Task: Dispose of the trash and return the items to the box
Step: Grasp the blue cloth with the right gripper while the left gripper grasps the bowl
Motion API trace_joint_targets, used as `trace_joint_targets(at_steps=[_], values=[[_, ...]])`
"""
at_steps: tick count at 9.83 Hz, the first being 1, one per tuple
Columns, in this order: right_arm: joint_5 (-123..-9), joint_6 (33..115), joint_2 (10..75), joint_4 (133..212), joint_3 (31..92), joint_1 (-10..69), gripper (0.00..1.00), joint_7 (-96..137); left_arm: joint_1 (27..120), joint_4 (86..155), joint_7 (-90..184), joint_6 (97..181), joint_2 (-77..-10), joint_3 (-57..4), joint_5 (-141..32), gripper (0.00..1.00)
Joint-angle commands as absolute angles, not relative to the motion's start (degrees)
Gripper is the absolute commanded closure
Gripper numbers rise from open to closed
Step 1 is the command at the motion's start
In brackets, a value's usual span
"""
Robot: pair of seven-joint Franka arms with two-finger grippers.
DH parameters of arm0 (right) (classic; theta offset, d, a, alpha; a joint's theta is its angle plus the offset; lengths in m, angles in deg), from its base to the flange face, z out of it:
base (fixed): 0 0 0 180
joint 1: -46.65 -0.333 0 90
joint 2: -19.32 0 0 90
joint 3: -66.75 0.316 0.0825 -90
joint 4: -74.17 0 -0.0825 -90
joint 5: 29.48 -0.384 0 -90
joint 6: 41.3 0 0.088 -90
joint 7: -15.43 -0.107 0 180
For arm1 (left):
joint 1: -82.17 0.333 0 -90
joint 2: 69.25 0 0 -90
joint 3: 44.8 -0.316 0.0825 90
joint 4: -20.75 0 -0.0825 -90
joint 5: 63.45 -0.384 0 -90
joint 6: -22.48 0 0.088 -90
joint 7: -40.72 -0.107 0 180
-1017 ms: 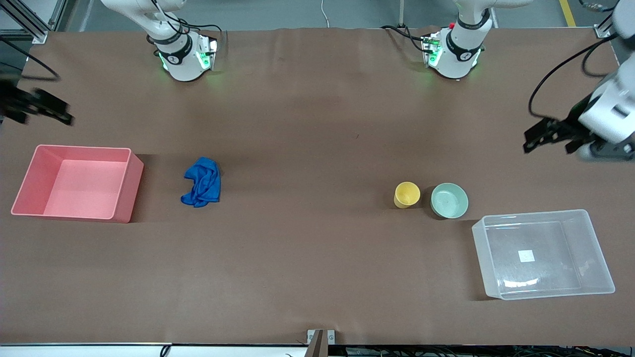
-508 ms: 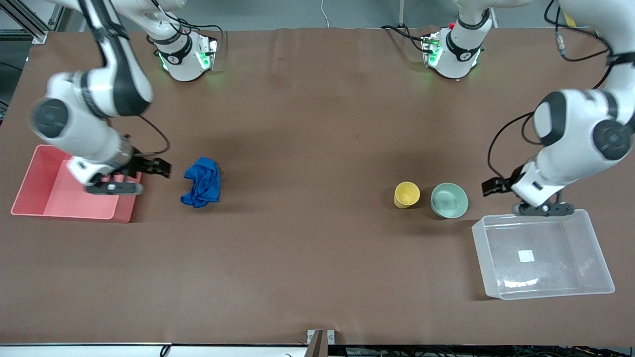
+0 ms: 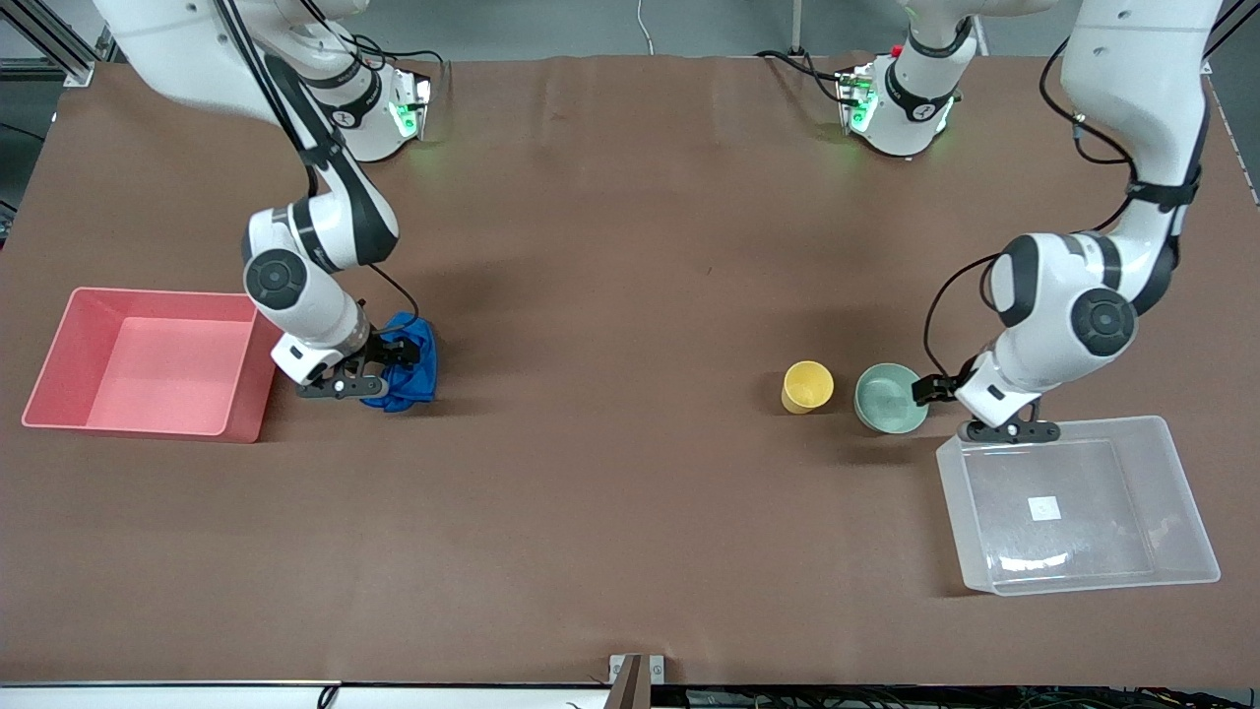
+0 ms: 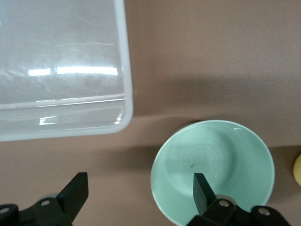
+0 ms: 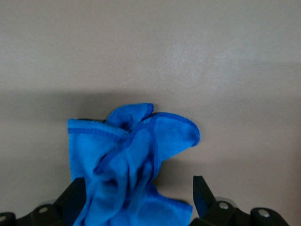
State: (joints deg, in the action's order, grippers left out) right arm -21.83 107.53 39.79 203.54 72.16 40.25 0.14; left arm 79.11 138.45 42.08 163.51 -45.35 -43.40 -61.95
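Right gripper (image 3: 379, 366) open, low over blue rag (image 3: 406, 366) beside pink bin (image 3: 59, 399); may pinch only one fold, rag slips. Left gripper (image 3: 928, 389) open at green bowl (image 3: 886, 394) rim near clear tub (image 3: 1083, 581); finger could push bowl into yellow cup (image 3: 807, 386).

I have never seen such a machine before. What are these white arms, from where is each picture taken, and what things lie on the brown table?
These are two robot arms, each ending in a two-finger pincer. The wide picture comes from a high camera facing them. The two close pictures come from cameras on the arms' wrists.

The right pincer is open, low over a crumpled blue rag; its wrist view shows the rag between the fingers. Beside the rag stands an empty pink bin.

The left pincer is also open, at the rim of a green bowl; one finger hangs over the bowl. A yellow cup stands beside the bowl, and a clear tub lies nearer the front camera. Neither pincer holds anything.
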Motion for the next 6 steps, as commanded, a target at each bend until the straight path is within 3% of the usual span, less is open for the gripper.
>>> trace_joint_targets(at_steps=[1,2,3,4,5,6], values=[[-20.3,112.9,40.9,206.0,72.3,40.1,0.0,-5.6,79.2,141.3,42.7,169.0,-42.0,-42.3,-62.1,0.05],[-20.3,112.9,41.0,206.2,72.3,40.1,0.08,-5.8,79.3,142.3,42.6,170.4,-41.6,-42.3,-62.1,0.12],[-20.2,113.0,41.4,206.3,72.3,39.6,0.45,-5.8,79.4,142.9,42.6,170.9,-41.5,-42.3,-62.1,0.33],[-20.2,113.0,41.4,206.5,72.4,39.5,0.8,-6.2,79.4,143.1,42.5,170.9,-41.6,-42.3,-62.1,0.67],[-20.2,112.9,41.8,206.3,72.4,39.4,0.98,-10.8,79.3,143.1,42.4,170.9,-41.7,-42.3,-62.1,0.85],[-20.0,112.5,42.0,205.8,72.4,38.5,1.0,-12.2,79.2,143.1,42.0,170.9,-42.0,-42.2,-62.1,0.89]])
